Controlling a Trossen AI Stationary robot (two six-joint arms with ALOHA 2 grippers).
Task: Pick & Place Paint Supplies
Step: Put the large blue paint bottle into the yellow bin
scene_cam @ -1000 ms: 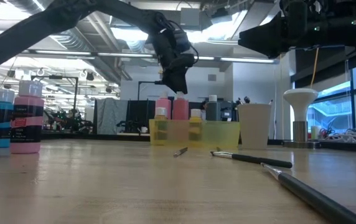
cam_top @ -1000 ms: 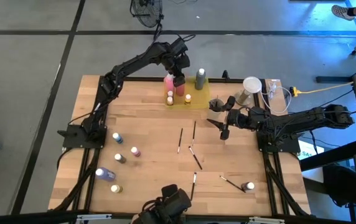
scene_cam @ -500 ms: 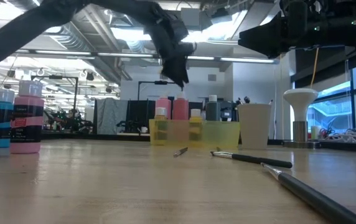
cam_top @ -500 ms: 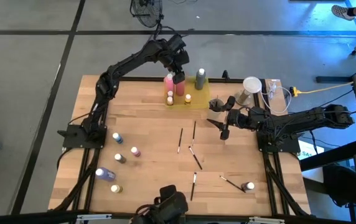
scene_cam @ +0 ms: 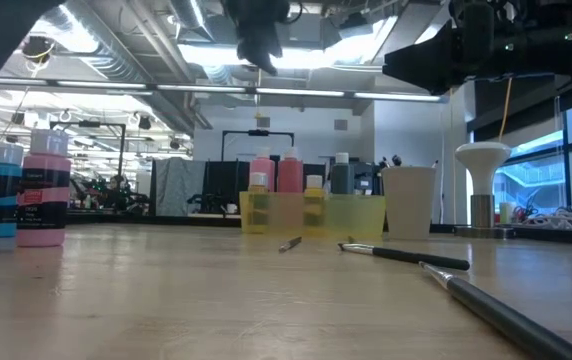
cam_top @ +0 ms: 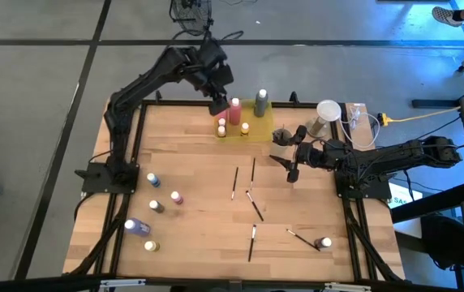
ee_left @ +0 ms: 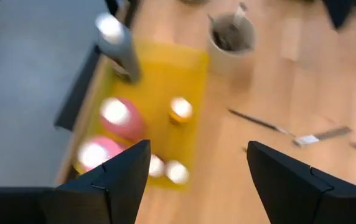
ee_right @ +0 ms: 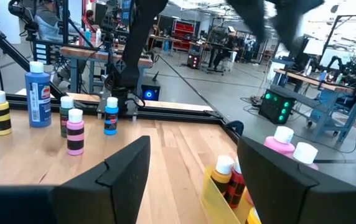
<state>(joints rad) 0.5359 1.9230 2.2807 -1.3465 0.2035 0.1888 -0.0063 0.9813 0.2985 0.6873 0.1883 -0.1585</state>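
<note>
Wooden bench (cam_top: 199, 162): left hand (cam_top: 218, 104) raised beside yellow tray (cam_top: 252, 130), fingers apart, empty. Right hand (cam_top: 289, 158) apart, empty, nearer the paintbrushes (cam_top: 252, 182), lying lengthwise mid-bench just leftward. Loose bottles (cam_top: 152, 180) sit left-front, nearer the left arm.

The table (cam_top: 199, 178) is pale planked wood with a smooth, faintly sheened top, edged by a dark metal frame (cam_top: 110, 219). The tray (scene_cam: 351, 215) is translucent yellow plastic (glossy). The bottles (scene_cam: 41, 198) look like smooth plastic with paper labels. The cup (scene_cam: 409, 200) is matt, and the arms (cam_top: 135, 89) matt black
</note>
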